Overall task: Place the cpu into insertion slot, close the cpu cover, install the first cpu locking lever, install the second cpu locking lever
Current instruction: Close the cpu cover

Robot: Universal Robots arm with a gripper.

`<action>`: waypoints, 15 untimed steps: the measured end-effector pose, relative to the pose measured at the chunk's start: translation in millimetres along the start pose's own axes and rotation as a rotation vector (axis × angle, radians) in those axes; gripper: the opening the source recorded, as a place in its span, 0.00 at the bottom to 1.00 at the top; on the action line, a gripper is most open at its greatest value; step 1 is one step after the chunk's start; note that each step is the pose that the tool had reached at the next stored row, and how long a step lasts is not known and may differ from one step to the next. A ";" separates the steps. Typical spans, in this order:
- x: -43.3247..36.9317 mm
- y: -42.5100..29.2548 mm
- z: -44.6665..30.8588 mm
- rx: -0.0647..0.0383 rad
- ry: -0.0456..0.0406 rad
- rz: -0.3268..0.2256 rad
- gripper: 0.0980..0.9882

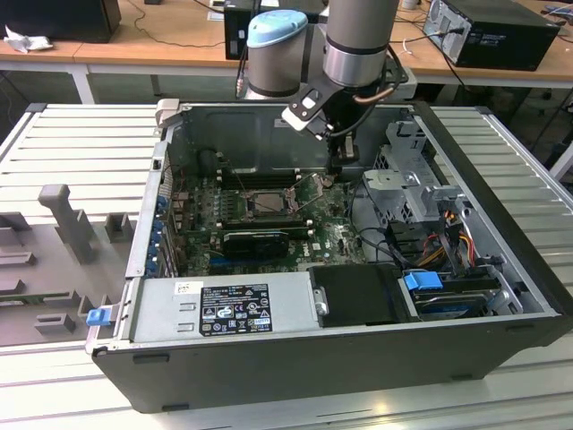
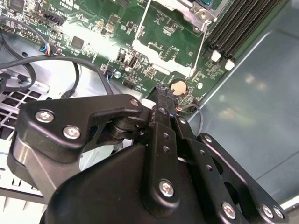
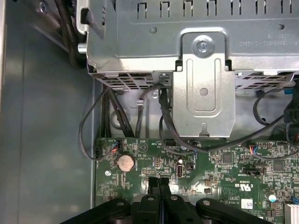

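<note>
An open computer case (image 1: pixel 501 224) lies on a slatted metal bench (image 1: pixel 72 143), with the arm reaching down into it from twelve o'clock in the exterior view. The gripper (image 1: pixel 343 166) hangs low over the green board (image 1: pixel 331 235), at about two o'clock from the insertion slot (image 1: pixel 265 204) and well apart from it.

In both wrist views the gripper (image 3: pixel 159 183) (image 2: pixel 163 93) has its fingertips pressed together with nothing pinched between them. They sit just above the board and near a round coin battery (image 3: pixel 125 162) (image 2: pixel 178 87).

The insertion slot sits mid-board inside a silvery frame. A pale grey square in its middle looks like the cpu (image 1: pixel 267 205), though I cannot be sure it is seated.

A thin silvery locking lever (image 1: pixel 309 190) slants up at the slot's three o'clock side. In the second wrist view two such wire levers (image 2: pixel 198 46) run across the board, beside the dark memory slots (image 2: pixel 238 23).

A black ribbed heatsink (image 1: pixel 255 242) lies at six o'clock of the slot, with the power supply (image 1: pixel 224 309) beyond it. A grey metal drive cage (image 3: pixel 201 70) stands at three o'clock of the gripper.
</note>
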State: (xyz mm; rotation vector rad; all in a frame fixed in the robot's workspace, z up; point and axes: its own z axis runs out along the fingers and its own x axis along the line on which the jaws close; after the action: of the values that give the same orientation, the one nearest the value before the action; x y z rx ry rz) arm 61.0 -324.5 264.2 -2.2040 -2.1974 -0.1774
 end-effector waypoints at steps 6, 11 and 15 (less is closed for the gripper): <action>-1.2 -0.8 12.4 0.001 0.0003 -0.004 0.01; -2.2 -0.9 22.1 0.013 0.0032 -0.053 0.01; -2.1 -2.9 22.0 0.022 0.0035 -0.057 0.01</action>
State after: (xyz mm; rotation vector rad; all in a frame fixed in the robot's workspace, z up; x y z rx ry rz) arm 59.5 -324.5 241.9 -2.1294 -2.2505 -0.1569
